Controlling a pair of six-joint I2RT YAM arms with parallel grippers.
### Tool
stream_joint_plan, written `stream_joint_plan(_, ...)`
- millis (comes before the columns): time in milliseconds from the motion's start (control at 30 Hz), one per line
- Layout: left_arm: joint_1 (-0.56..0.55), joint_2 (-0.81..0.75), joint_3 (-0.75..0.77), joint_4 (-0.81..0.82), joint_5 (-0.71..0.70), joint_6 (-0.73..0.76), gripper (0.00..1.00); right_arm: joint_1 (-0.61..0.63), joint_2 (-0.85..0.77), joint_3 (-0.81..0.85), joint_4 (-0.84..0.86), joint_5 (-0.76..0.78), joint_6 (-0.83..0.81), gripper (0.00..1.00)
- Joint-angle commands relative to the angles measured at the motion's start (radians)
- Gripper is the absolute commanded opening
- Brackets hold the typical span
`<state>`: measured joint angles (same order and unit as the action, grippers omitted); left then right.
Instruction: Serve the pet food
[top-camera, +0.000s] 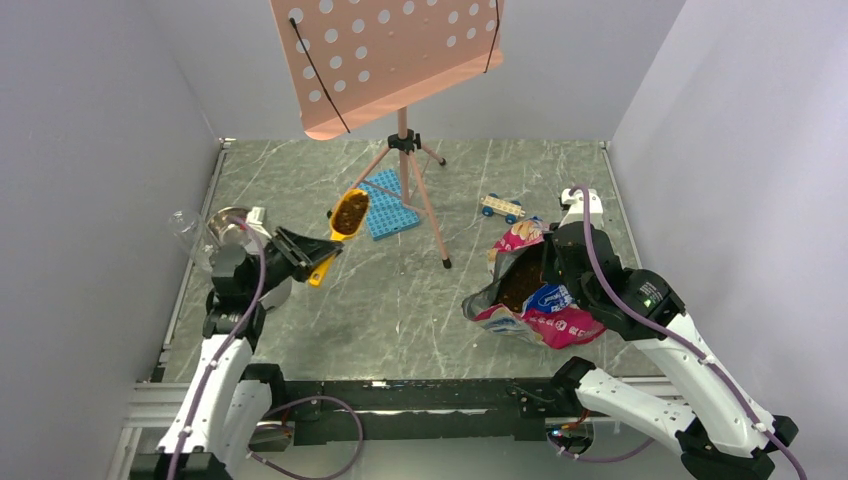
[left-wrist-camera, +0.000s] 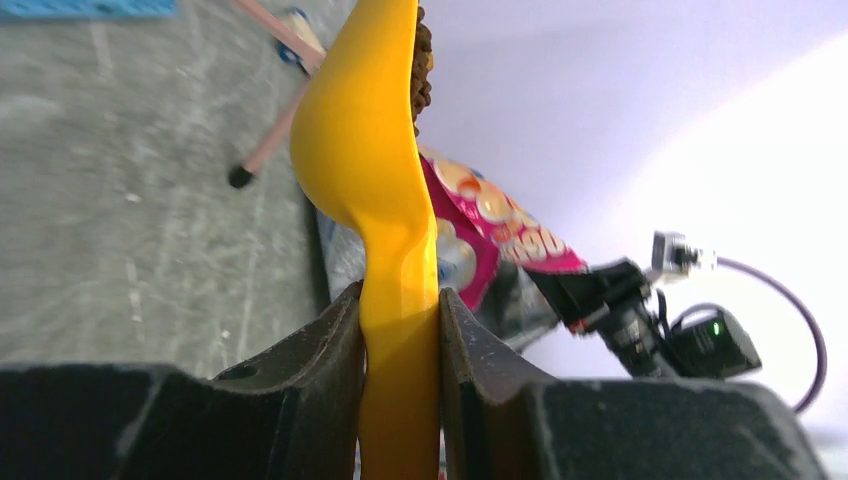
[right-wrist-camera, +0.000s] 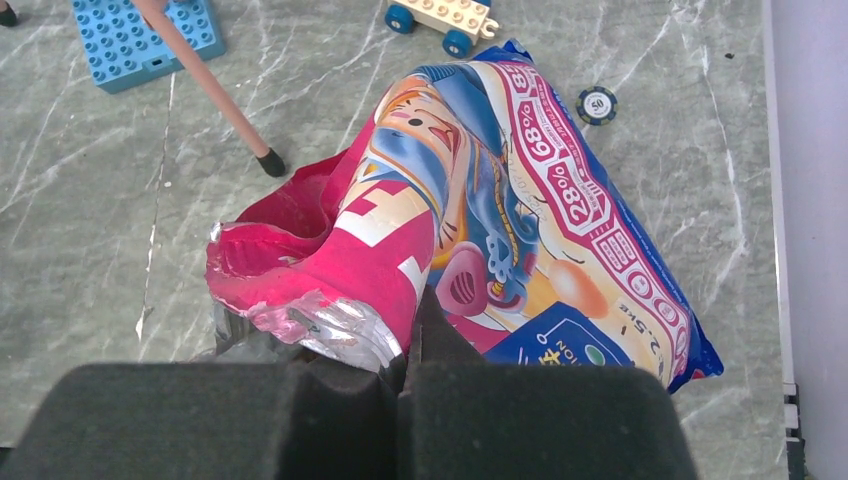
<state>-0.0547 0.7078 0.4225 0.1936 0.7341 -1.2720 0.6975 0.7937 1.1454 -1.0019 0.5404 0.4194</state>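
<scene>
left gripper (left-wrist-camera: 400, 335) clamped on yellow scoop (top-camera: 338, 232) handle, cup up so pet food (top-camera: 351, 211) doesn't spill | scoop mid-air, between bag (right-wrist-camera: 520, 200) and metal bowl (top-camera: 228, 220) | right gripper (right-wrist-camera: 408, 355) pinched fully closed on bag rim, props mouth open

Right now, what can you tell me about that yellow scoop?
The scoop looks like glossy yellow plastic, moulded in one piece: a deep rounded bowl narrowing to a slim handle. The left gripper clamps the handle between its two dark fingers and appears to hold the scoop clear of the table. The bowl faces up and is heaped with brown kibble. Nothing else touches it.
</scene>
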Motion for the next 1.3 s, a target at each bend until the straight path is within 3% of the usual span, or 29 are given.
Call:
stream_joint_plan(0,0.180,-0.063,-0.015,-0.011,0.070,0.056,0.00,0.001,-0.042,0.060,0.082,0.034,-0.025,0.00)
stream_joint_plan(200,0.402,-0.166,-0.084,-0.100,0.087,0.081,0.00,0.000,-0.040,0.055,0.112,-0.014,-0.056,0.00)
stream_joint_plan(400,0.544,-0.306,-0.154,-0.166,0.053,0.045,0.00,0.001,-0.061,0.044,0.134,-0.038,-0.088,0.00)
stream_joint_plan(567,0.610,-0.329,-0.169,-0.192,0.018,0.037,0.00,0.001,-0.086,0.027,0.139,-0.071,-0.093,0.00)
stream_joint_plan(1100,0.752,-0.183,-0.305,0.104,-0.116,-0.159,0.00,0.001,-0.128,0.010,0.141,-0.099,-0.113,0.00)
stream_joint_plan(1267,0.777,-0.116,-0.310,0.187,-0.129,-0.156,0.00,0.000,-0.123,0.012,0.141,-0.102,-0.116,0.00)
